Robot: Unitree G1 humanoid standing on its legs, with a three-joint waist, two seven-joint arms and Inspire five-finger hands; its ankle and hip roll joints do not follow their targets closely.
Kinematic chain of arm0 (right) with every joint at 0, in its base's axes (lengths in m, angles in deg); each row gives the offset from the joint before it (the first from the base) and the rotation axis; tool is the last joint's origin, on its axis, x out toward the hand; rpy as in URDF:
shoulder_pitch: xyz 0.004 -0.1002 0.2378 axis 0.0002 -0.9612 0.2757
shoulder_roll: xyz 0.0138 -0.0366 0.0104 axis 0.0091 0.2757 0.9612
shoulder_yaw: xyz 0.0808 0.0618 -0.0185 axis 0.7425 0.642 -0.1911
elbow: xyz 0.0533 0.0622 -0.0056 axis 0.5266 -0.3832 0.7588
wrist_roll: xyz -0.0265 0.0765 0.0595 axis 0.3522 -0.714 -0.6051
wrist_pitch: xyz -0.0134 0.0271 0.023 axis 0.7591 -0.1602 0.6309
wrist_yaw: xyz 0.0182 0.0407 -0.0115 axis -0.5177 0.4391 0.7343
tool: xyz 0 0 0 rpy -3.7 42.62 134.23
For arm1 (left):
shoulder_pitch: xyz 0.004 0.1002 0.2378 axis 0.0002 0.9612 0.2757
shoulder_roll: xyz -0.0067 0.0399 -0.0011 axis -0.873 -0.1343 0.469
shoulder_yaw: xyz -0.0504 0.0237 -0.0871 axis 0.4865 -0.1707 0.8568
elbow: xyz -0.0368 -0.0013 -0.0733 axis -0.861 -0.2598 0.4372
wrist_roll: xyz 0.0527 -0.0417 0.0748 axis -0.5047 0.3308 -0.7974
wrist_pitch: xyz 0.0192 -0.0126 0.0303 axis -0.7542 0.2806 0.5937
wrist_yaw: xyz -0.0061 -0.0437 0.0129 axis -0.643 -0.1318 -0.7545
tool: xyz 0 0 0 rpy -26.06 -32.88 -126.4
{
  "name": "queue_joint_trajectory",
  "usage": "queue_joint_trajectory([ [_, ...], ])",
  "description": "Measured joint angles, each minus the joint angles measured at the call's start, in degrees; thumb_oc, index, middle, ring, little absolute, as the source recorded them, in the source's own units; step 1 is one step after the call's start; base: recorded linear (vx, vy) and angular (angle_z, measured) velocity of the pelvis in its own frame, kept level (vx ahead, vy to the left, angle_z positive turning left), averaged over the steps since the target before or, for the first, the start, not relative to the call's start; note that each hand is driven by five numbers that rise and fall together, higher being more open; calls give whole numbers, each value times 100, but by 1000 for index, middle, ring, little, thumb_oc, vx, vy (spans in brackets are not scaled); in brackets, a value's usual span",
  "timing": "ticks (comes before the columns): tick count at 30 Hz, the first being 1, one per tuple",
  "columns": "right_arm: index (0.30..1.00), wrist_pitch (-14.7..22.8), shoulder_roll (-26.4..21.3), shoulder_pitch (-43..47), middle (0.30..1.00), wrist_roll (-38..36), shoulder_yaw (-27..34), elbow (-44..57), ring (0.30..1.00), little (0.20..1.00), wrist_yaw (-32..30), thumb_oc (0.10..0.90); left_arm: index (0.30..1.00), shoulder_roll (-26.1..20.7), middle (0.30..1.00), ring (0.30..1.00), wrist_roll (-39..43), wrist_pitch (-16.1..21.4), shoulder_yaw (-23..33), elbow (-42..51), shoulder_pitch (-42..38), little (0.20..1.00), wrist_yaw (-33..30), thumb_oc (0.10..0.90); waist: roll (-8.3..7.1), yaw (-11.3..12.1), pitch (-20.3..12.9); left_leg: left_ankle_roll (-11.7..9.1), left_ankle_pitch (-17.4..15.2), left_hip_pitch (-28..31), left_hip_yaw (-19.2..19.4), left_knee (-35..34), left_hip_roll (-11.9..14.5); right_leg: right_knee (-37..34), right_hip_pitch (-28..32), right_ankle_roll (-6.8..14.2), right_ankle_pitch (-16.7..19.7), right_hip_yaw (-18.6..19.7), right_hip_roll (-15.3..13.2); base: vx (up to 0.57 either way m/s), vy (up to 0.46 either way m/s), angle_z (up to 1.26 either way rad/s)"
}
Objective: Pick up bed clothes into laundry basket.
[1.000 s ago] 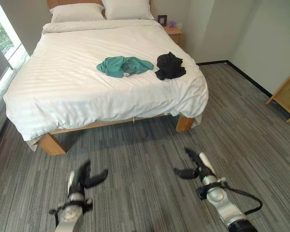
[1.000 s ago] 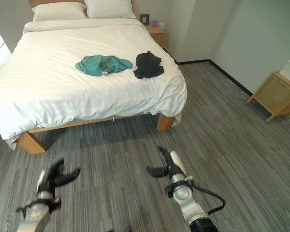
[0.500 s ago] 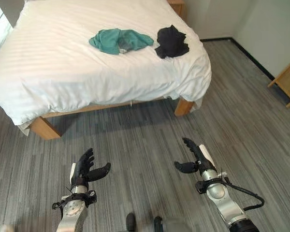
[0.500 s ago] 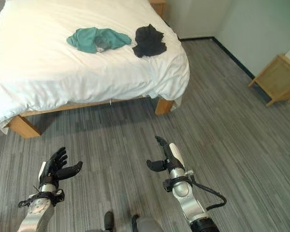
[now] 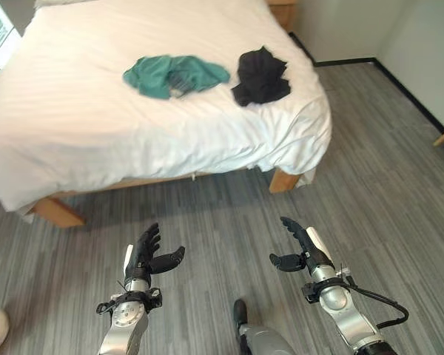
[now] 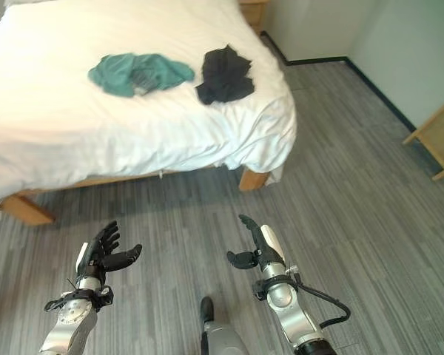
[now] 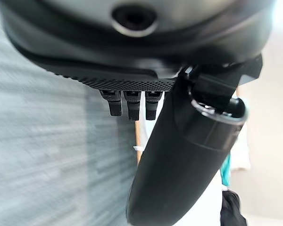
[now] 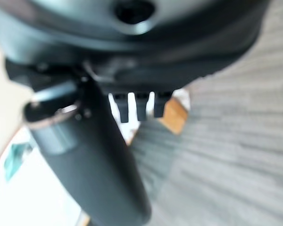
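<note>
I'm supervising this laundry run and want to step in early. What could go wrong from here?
Both the left hand and right hand are open and empty above the floor, short of the bed, so leaning in may strain balance. The green garment and black garment lie on the white sheet, so a grab might bunch the sheet too. I see no laundry basket here, so a picked-up garment has no obvious destination.

no legible text anywhere
</note>
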Motion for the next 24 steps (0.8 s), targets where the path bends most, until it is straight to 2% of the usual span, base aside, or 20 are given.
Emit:
queue_joint_trajectory([
  [1, 900, 0, -78, 35, 900, -1, 29, 8, 900, 900, -8, 800, 900, 11, 900, 900, 8, 16, -5, 32, 54, 900, -23, 800, -30, 122, -29, -95, 332, -512, -103, 1174, -82, -2, 165, -240, -4, 106, 11, 393, -238, -61],
  [2, 900, -9, -102, 53, 900, -7, 67, 22, 900, 900, -17, 800, 900, 12, 900, 900, 23, 8, -31, 25, 63, 900, -44, 800, -41, 180, -41, -58, 382, -907, -203, 1788, -175, -15, 329, -307, -170, 314, 97, 397, -140, -65],
  [3, 900, -14, -103, 76, 900, -10, 116, 73, 900, 900, -43, 800, 900, -26, 900, 900, 31, 7, -65, 89, 50, 900, -55, 800, -12, 196, -71, -24, 388, -1241, -199, 2195, -279, -81, 412, -351, -185, 354, 90, 275, 11, -49],
  [4, 900, -4, -93, 107, 900, -11, 177, 111, 900, 900, -65, 800, 900, -56, 900, 900, 29, 35, -72, 157, 11, 900, -41, 800, -75, 279, -38, 248, 397, -1455, 36, 2454, -327, -142, 499, -379, -117, 477, 66, 419, 35, -108],
  [5, 900, -44, -97, 254, 900, -12, 61, 66, 900, 900, -100, 800, 900, -73, 900, 900, 29, 42, -55, 222, 46, 900, -41, 800, -182, 557, 4, 649, 126, -1613, 573, 1754, -434, -451, 898, -352, -135, 964, 99, 438, 78, -128],
  [6, 900, -54, -89, 315, 900, -12, 15, 59, 900, 900, -99, 800, 900, -72, 900, 900, 30, 41, -51, 222, 59, 900, -41, 800, -178, 647, 8, 816, 20, -1622, 755, 1116, -485, -643, 1124, -322, -152, 1138, 134, 467, 116, -146],
  [7, 900, -58, -89, 393, 900, -11, -76, 54, 900, 900, -107, 800, 900, -70, 900, 900, 29, 43, -26, 226, 90, 900, -44, 800, -150, 733, 2, 830, 69, -1585, 808, 475, -511, -702, 1249, -383, -73, 1160, 179, 438, 136, -95],
  [8, 900, -56, -92, 448, 900, -9, -181, 60, 900, 900, -110, 800, 900, -103, 900, 900, 26, 40, -21, 224, 103, 900, -45, 800, -98, 760, -23, 815, 81, -1704, 789, 18, -566, -839, 1438, -348, -105, 1183, 228, 521, 175, -103],
  [9, 900, -60, -95, 504, 900, -4, -354, 53, 900, 900, -105, 800, 900, -117, 900, 900, 5, 49, 48, 253, 103, 900, -30, 800, -30, 882, -55, 973, 157, -1571, 756, -1698, -565, -1001, 1700, -217, -253, 1299, 329, 361, 119, -87],
  [10, 900, -59, -103, 537, 900, 0, -442, 52, 900, 900, -103, 800, 900, -129, 900, 900, -7, 55, 87, 261, 88, 900, -30, 800, -5, 938, -74, 1050, 268, -1447, 752, -2614, -517, -1001, 1777, -242, -338, 1336, 385, 357, 123, -60],
  [11, 900, -60, -100, 549, 900, 1, -513, 47, 900, 900, -100, 800, 900, -129, 900, 900, -6, 54, 131, 243, 39, 900, -31, 800, 7, 922, -77, 1053, 378, -1461, 780, -3158, -485, -998, 1894, -262, -448, 1330, 418, 199, 84, -31],
  [12, 900, -63, -107, 542, 900, 4, -636, 42, 900, 900, -74, 800, 900, -131, 900, 900, -2, 54, 143, 240, 36, 900, -53, 800, -10, 959, -70, 1182, 563, -1551, 1059, -3097, -369, -998, 2132, -235, -584, 1273, 404, 292, 136, -26],
  [14, 900, -62, -123, 527, 900, 5, -716, 70, 900, 900, -33, 800, 900, -123, 900, 900, -2, 45, 126, 235, 110, 900, -57, 800, 33, 1017, -89, 1324, 619, -1341, 1525, -3061, -287, -996, 2476, -58, -824, 1225, 366, 294, 166, -26],
  [15, 900, -86, -183, 496, 900, 11, -723, 87, 900, 900, 0, 800, 900, -123, 900, 900, -6, 44, 84, 239, 210, 900, -21, 800, 181, 936, -182, 2016, 967, -999, 1729, -3319, -273, -973, 2800, 181, -998, 1191, 426, 348, 220, 7],
  [16, 900, -98, -210, 487, 900, 13, -722, 114, 900, 900, 1, 800, 900, -131, 900, 900, -3, 27, 83, 235, 224, 900, -16, 800, 165, 901, -187, 2181, 1446, -767, 1734, -3524, -331, -738, 2842, 323, -1132, 1129, 360, 249, 157, 14],
  [17, 900, -101, -230, 492, 900, 21, -691, 172, 900, 900, 0, 800, 900, -149, 900, 900, -3, 25, 77, 266, 227, 900, -20, 800, 135, 922, -201, 2270, 1589, -552, 1685, -3819, -447, -230, 2609, 521, -1385, 1128, 239, 231, 139, 11],
  [19, 900, -113, -334, 596, 900, 89, -633, 453, 900, 900, 14, 800, 900, -205, 900, 900, -3, 23, 66, 270, 149, 900, -44, 800, 169, 936, -226, 2318, 1580, -317, 1627, -4153, -633, 19, 2279, 571, -1505, 1145, 49, 169, 96, 9],
  [21, 900, -157, -513, 912, 900, 154, -674, 686, 900, 900, 17, 800, 900, -283, 900, 900, 26, 1, 72, 206, -25, 900, -50, 800, 143, 953, -217, 2325, 1397, -153, 1586, -4153, -777, 177, 1958, 630, -1491, 1139, -207, 158, 96, 10],
  [22, 900, -178, -719, 1374, 900, 290, -792, 826, 900, 900, 15, 800, 900, -370, 900, 900, 112, 3, 109, 207, -77, 900, -58, 800, 104, 1042, -199, 2261, 1281, 13, 1608, -4152, -784, 871, 1557, 725, -1490, 1098, -352, 84, 56, -20],
  [24, 900, -178, -866, 2317, 900, 399, -885, 898, 900, 900, -32, 800, 900, -629, 900, 900, 306, -5, 119, 150, -99, 900, -82, 800, 20, 1089, -163, 2210, 1196, 155, 1654, -4139, -651, 2413, 695, 1279, -1405, 1022, -393, 126, 42, -9],
])
